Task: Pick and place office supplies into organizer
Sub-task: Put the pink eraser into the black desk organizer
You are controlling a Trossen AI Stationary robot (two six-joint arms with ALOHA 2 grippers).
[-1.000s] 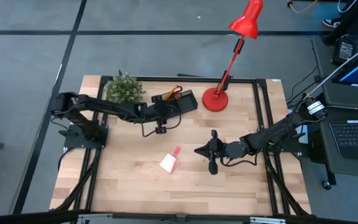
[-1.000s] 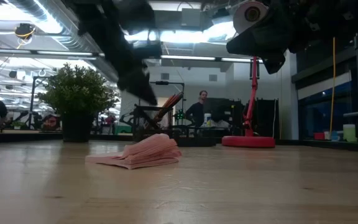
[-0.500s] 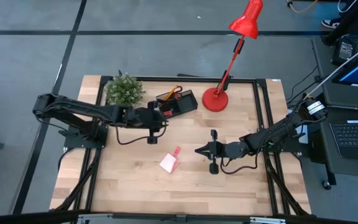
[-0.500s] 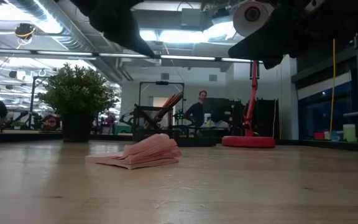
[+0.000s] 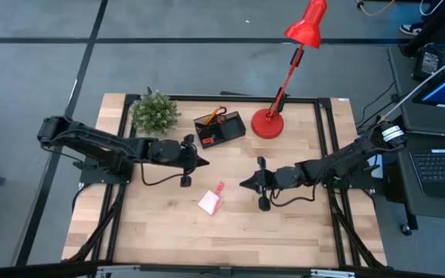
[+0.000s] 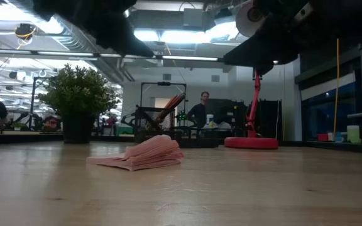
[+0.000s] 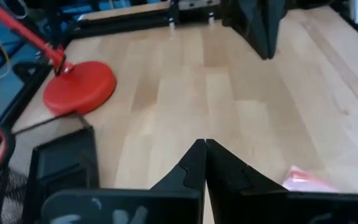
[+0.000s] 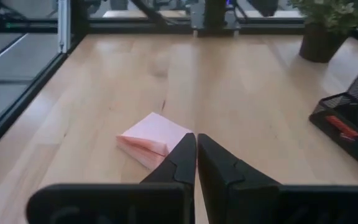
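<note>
On table (image 5: pixel 300 232), one pink note pad (image 5: pixel 210 201), one organizer (image 5: pixel 221 128), two empty pinched-together claws

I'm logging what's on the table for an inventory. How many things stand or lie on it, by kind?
Pink note pad: 1
Black organizer: 1, with supplies inside that are too small to count
Green potted plant: 1
Red desk lamp: 1
Total: 4
</note>
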